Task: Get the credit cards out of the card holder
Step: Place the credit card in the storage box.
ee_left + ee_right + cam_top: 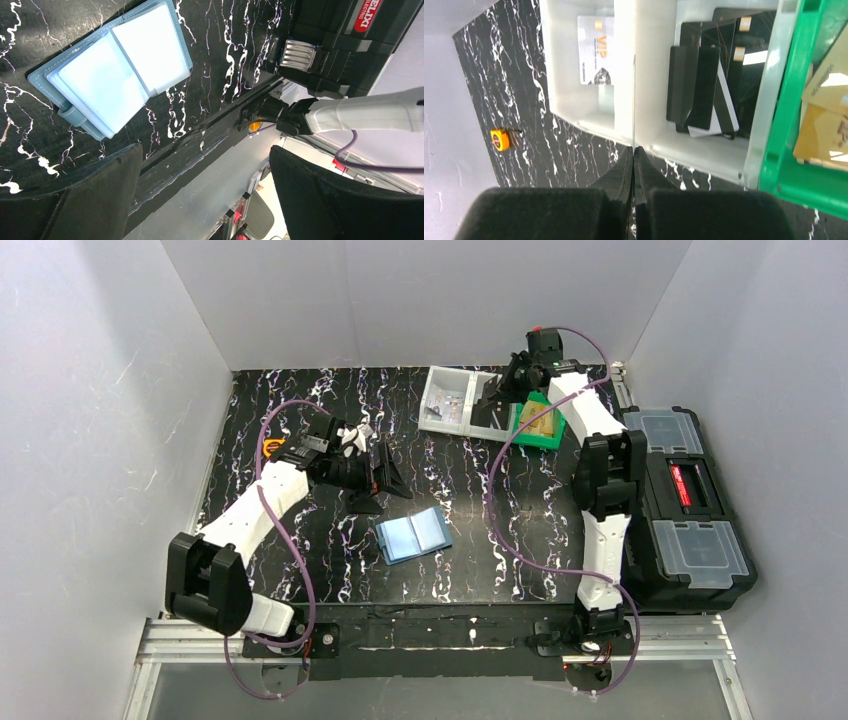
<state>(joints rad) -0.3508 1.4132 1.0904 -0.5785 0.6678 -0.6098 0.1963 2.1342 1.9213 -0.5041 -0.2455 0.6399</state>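
The dusty-blue card holder (413, 534) lies open and flat on the black marbled table, its pale shiny sleeves (115, 65) facing up. My left gripper (385, 478) hangs open just behind and left of it, with nothing between its fingers (205, 150). My right gripper (507, 390) is at the back of the table over the clear bin (450, 400). It is shut (634, 149) on a thin credit card (634, 100) seen edge-on, standing over the bin's divider. A silver VIP card (596, 50) and several dark cards (704, 85) lie in the bin.
A green bin (540, 435) with tan items sits right of the clear bin. A black toolbox (690, 510) stands along the table's right edge. An orange tape measure (272, 448) lies at the left. White walls enclose three sides.
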